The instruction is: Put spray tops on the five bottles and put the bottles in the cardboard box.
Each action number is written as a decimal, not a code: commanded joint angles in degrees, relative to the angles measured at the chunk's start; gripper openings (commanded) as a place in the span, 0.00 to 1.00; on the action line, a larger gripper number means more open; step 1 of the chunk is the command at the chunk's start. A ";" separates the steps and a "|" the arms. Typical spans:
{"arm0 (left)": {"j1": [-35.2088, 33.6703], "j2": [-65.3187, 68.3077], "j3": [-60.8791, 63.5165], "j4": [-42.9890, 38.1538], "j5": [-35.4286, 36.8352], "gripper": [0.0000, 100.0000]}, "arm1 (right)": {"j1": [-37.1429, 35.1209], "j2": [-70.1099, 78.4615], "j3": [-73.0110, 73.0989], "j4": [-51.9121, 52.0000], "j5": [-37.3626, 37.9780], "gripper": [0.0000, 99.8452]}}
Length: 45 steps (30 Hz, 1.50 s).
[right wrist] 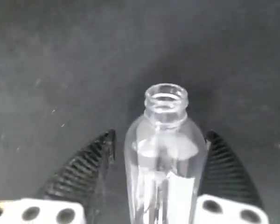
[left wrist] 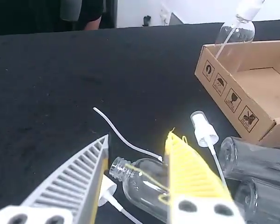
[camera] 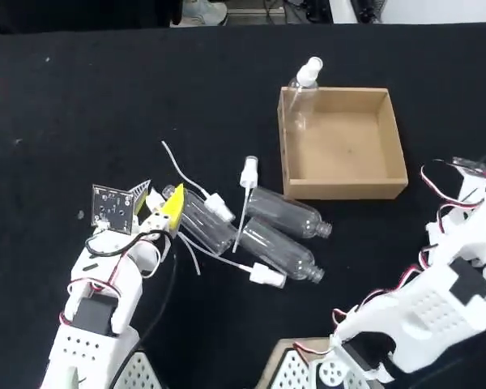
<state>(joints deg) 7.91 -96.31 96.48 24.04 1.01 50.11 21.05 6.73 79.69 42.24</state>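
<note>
cardboard box brown | bottle clear | spray tops white | table black

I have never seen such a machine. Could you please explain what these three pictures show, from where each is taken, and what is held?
These are two small robot arms at a black table. One picture looks down from above; the other two come from a camera on each arm's wrist. The left gripper is open, its fingers in the air near a topless bottle lying on the table. The right gripper is open around another bottle, also without a top. Two more bottles and some loose spray tops lie on the table. A capped bottle stands in a corner of the cardboard box.
</note>
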 commanded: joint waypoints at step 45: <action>0.57 -0.62 1.27 0.09 -0.70 0.19 | 0.88 11.82 -28.09 3.08 12.04 0.22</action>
<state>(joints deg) 7.91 -96.31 96.48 24.04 0.92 50.20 32.92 -18.15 85.05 51.91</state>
